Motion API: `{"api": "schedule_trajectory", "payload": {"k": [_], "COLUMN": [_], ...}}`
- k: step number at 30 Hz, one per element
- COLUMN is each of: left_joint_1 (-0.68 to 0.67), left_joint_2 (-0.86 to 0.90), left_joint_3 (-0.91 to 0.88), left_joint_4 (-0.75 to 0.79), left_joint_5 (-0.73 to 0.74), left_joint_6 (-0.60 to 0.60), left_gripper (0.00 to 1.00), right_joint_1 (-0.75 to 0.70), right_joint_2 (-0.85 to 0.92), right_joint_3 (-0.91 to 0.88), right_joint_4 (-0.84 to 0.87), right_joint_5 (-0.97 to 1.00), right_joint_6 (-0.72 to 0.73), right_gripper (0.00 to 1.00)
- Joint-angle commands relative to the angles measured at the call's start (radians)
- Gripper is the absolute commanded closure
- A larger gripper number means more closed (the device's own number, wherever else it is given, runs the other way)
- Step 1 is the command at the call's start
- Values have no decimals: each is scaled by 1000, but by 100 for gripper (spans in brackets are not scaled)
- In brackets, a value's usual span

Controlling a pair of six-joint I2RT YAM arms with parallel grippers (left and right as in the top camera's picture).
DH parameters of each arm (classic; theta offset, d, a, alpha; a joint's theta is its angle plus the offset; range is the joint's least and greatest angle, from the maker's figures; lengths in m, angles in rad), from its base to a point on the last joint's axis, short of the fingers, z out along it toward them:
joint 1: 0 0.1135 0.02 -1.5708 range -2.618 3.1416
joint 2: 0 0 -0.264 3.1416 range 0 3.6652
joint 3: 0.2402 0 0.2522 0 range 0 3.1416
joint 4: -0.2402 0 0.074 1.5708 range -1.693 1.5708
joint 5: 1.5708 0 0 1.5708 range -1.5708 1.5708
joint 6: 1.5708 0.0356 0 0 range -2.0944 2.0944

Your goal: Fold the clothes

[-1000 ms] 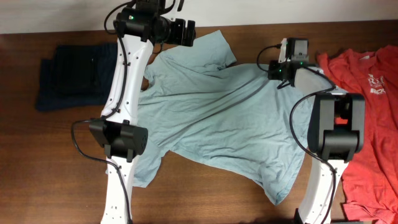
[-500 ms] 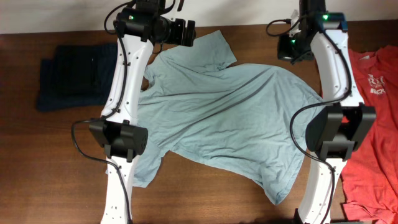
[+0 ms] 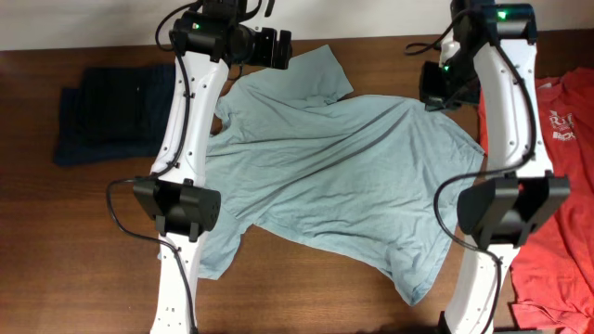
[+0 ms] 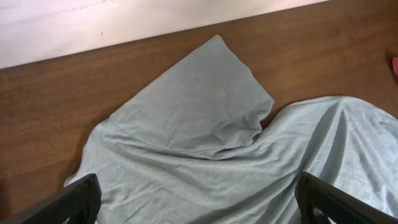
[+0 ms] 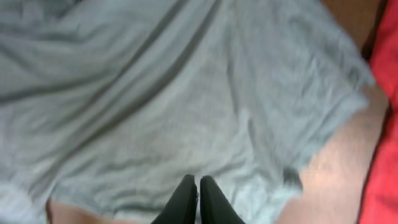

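Shirt (image 3: pixel 334 176) lies spread, rumpled, on the table (image 3: pixel 56 232).
Left gripper (image 4: pixel 202 202) gapes wide at 11 o'clock; right gripper (image 5: pixel 199 190), at 1 o'clock, is pinched together, empty.

A dark brown wooden table (image 3: pixel 74 232) with 3 lots of clothing lying on it. In the middle, a pale grey-blue T-shirt (image 3: pixel 343 176) lies spread out and wrinkled, 1 sleeve pointing toward the far edge. At the far left, well apart, sits a folded dark navy pile (image 3: pixel 102 116). At the right edge lies a red-orange T-shirt (image 3: pixel 566 204) with white chest print, partly out of frame.
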Motion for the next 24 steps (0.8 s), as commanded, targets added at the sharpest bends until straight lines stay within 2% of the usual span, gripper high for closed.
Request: {"api": "schedule_trajectory", "payload": {"k": [1,9,15,18,22,24], "left_joint_1": [4,4,4,4,4,4], "left_joint_2": [3,3,3,3,3,3], "left_joint_3": [-6,-6,-6,-6,-6,-6], "left_joint_4": [2,2,2,2,2,2], "left_joint_5": [-4,-4,-4,-4,-4,-4], "left_joint_6": [8,8,8,8,8,8], "left_gripper": [1,1,1,1,1,1], "right_joint_1": [53,130,153,113,-21,-84], "right_joint_2": [-99,-314,-410,-410,-410,-410], "right_joint_3": [11,-99,-154,-168,-203,-212], "right_joint_4": [-32,-32,-32,-32,-26,-23], "right_joint_5": [2,21,279,291,298,298], "right_joint_6": [28,101,195,197,197,197], "right_gripper": [91,90,83,81,78,69]}}
